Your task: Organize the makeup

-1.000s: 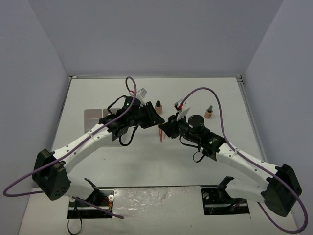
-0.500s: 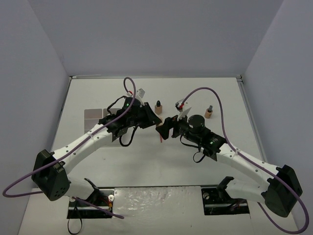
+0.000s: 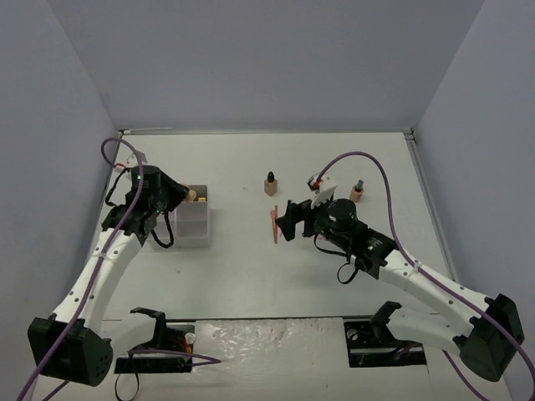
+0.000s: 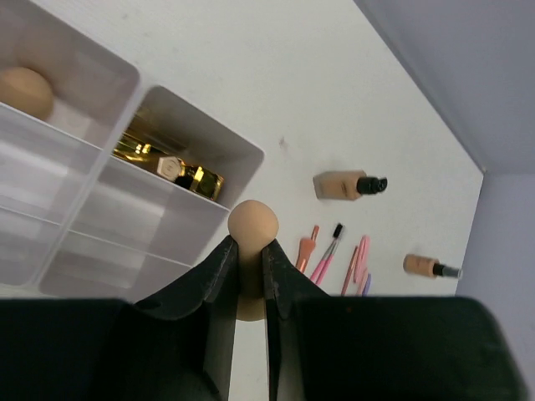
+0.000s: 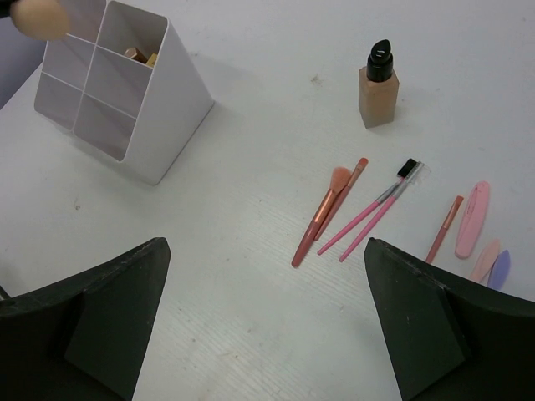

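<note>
Top external view: the left arm has swung from the middle of the table out to the left, so the left gripper (image 3: 171,200) now hangs by the white box (image 3: 194,227). Its fingers are narrow, pinching a peach sponge (image 4: 252,224) near the compartment of gold lipsticks (image 4: 167,163); which slot lies beneath it cannot be told. The right gripper (image 5: 266,276) has opened wide and holds nothing above the loose brushes (image 5: 334,209). The sponge looks close to being dropped in. The brushes, a tan bottle (image 5: 378,88) and a second bottle (image 3: 357,192) are left. Bare table separates the box from the brushes, and the box sits toward the left edge.
</note>
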